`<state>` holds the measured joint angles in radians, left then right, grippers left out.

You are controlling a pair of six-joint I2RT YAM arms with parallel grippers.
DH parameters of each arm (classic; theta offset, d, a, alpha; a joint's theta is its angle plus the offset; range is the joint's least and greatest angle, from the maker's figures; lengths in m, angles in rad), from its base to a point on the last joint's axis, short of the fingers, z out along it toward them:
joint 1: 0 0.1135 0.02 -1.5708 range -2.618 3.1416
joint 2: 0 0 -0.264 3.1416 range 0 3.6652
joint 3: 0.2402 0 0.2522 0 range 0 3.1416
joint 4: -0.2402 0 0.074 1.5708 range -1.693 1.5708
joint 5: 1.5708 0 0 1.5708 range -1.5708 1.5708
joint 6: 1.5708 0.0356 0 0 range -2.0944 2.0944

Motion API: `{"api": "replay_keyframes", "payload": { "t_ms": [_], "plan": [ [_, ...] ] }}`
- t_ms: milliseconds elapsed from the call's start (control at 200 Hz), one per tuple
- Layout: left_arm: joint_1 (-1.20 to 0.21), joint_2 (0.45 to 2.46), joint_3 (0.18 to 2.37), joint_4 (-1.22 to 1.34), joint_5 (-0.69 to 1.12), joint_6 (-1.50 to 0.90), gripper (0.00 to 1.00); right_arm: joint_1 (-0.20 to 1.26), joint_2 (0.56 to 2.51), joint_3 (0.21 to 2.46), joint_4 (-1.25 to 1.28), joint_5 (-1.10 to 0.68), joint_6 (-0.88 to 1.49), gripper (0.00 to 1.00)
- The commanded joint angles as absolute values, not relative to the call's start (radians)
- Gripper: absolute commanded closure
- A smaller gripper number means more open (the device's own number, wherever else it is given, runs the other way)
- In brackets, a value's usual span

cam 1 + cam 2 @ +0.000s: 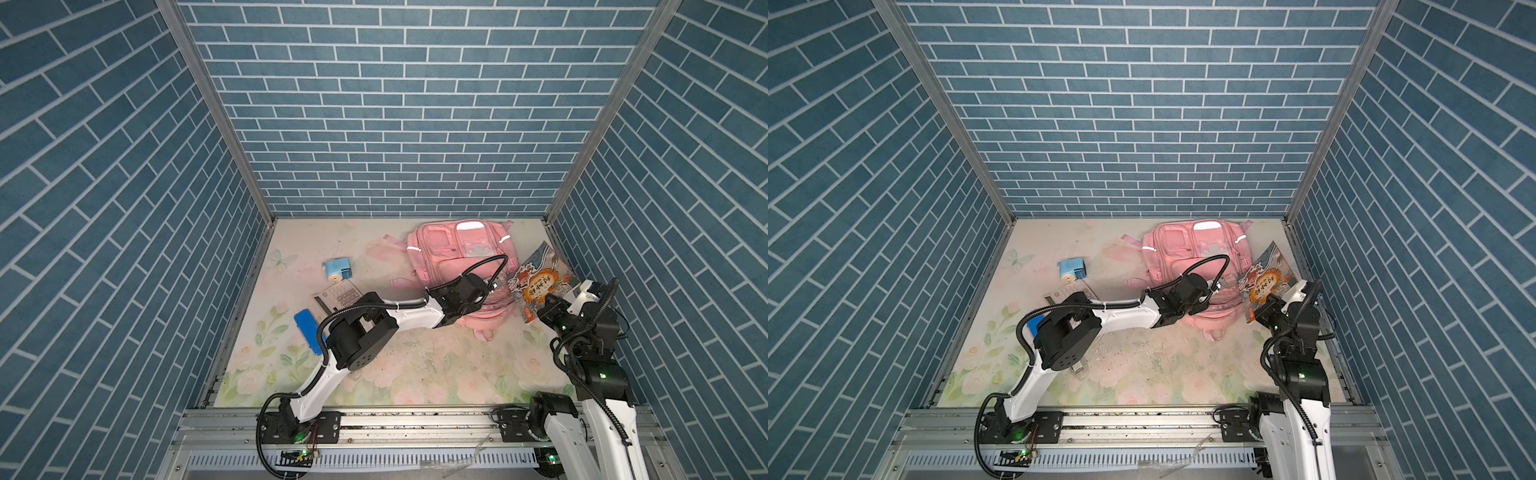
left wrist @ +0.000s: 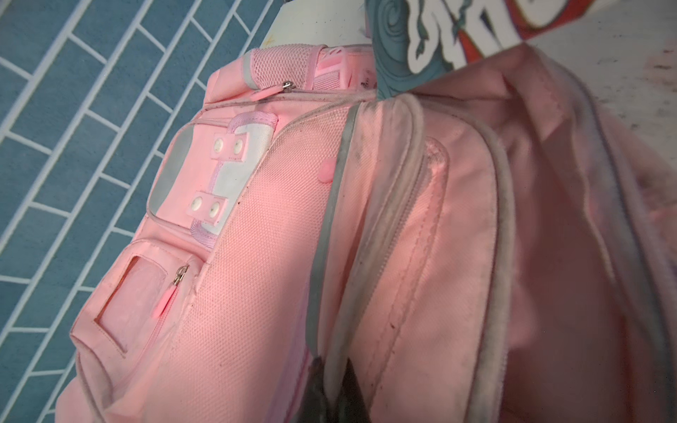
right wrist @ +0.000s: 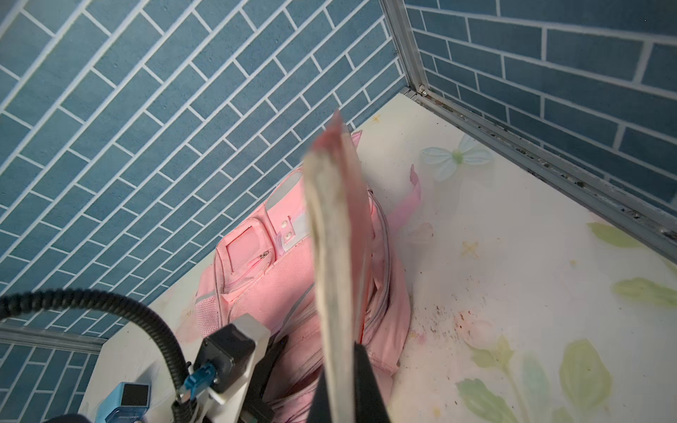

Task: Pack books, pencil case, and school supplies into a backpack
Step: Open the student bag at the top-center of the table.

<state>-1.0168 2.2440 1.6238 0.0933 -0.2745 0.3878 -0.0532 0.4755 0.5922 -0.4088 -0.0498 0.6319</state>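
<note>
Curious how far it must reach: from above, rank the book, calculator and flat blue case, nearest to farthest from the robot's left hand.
1. Book, just right of the left hand.
2. Calculator, well to its left.
3. Blue case, farther left, toward the front edge.

Both top views hang high above the near edge of the table point(image 1: 415, 365) and look steeply down toward the back wall point(image 1: 395, 104). They are nearly one picture, shifted slightly sideways, taking in the whole table. The left wrist view sits very close against the backpack point(image 2: 274, 256), looking along its pockets toward the book point(image 2: 439, 33). The right wrist view looks edge-on along the book at close range, over the backpack, toward the far right corner. Both wrist views share backpack and book.
</note>
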Motion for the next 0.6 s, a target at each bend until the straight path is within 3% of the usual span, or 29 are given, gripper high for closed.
{"api": "replay_keyframes", "payload": {
  "t_ms": [0,240,470,590],
  "plan": [
    [-0.995,2.166,1.705,0.024,-0.283,0.302,1.0,-0.054,0.436,0.641,-0.436,-0.066,0.674,1.0],
    [-0.895,2.055,1.868,-0.221,-0.138,-0.006,1.0,-0.054,0.408,0.701,-0.476,-0.148,0.729,1.0],
    [-0.842,1.982,1.942,-0.294,0.0,-0.082,1.0,-0.053,0.376,0.7,-0.459,-0.317,0.859,1.0],
    [-0.813,1.985,1.994,-0.353,0.049,-0.119,1.0,-0.054,0.338,0.725,-0.511,-0.284,0.905,1.0]
  ]
}}
